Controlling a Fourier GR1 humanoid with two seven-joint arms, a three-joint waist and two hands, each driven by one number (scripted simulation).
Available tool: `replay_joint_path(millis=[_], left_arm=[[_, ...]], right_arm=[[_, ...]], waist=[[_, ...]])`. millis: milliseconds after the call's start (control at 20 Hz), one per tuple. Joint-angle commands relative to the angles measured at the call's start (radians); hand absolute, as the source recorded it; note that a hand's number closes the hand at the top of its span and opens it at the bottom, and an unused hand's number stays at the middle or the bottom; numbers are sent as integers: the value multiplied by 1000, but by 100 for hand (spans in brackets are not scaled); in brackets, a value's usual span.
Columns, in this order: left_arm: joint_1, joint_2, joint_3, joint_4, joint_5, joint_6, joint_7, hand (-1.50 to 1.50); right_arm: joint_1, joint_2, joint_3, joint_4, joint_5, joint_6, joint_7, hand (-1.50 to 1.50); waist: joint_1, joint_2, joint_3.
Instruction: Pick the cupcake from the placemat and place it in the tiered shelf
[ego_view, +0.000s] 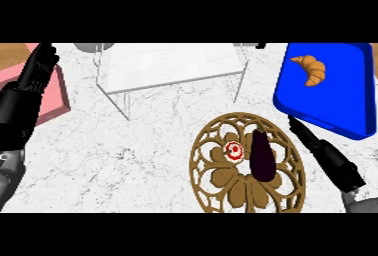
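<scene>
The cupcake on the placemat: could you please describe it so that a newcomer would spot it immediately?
Find the round, brown openwork placemat at the counter's near right. The cupcake sits near its middle, seen from above as a small red-and-white disc. Beside it lies a long, dark purple eggplant; the cupcake is the bright, round one.

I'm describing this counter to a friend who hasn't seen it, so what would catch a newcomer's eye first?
Probably the bright blue tray at upper right, with a golden croissant lying on it. Next, the ornate brown openwork placemat at lower centre, carrying a red-and-white cupcake and a dark eggplant beside it. A white wire tiered shelf stands at top centre, and the left hand rests open over a pink box.
</scene>
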Motion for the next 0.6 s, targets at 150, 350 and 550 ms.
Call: replay_joint_path(millis=[150,350,550], left_arm=[[177,-113,8,151,125,16,138,0],[274,-193,-1,239,229,-11,202,0],[230,-232,22,377,255,-68,171,0]], right_arm=[[-91,-21,-176,-91,-58,-87,-61,150],[-49,-178,-242,11,101,-230,113,150],[-60,-51,-258,-12,-37,-175,130,-150]], waist=[[-19,12,-26],[-32,23,-33],[-19,14,-24]])
